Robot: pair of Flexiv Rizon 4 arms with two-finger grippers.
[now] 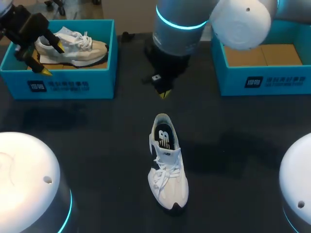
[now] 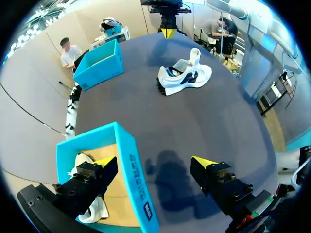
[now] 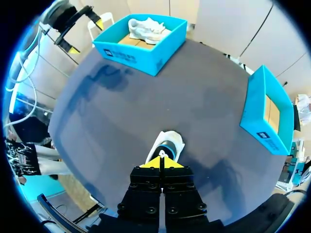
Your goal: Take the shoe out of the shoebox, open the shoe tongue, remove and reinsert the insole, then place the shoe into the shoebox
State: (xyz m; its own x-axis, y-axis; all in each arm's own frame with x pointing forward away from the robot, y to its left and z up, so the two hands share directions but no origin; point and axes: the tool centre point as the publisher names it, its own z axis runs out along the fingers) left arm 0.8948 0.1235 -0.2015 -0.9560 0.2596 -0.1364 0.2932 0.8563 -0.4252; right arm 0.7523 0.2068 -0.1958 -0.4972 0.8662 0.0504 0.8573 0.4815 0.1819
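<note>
A white lace-up sneaker [image 1: 167, 162] stands upright on its sole in the middle of the dark bench [image 1: 97, 145], outside both boxes, its heel pointing to the far edge. Its dark insole shows through the opening.

The right gripper [image 1: 164, 93] hangs above the bench just beyond the sneaker's heel. In the right wrist view its fingers [image 3: 155, 163] are pressed together with nothing between them, and the sneaker lies right ahead of the tips.

At the far right sits an empty teal cardboard shoebox [image 1: 262, 80] with a brown floor. At the far left a second teal shoebox [image 1: 63, 85] holds a pale cream sneaker [image 1: 80, 46].

The left gripper [image 1: 52, 59] hovers over this second box with its fingers [image 2: 104, 162] spread wide: one finger is above the box's inside, the other above the bench, with the box wall between them. They touch nothing.
</note>
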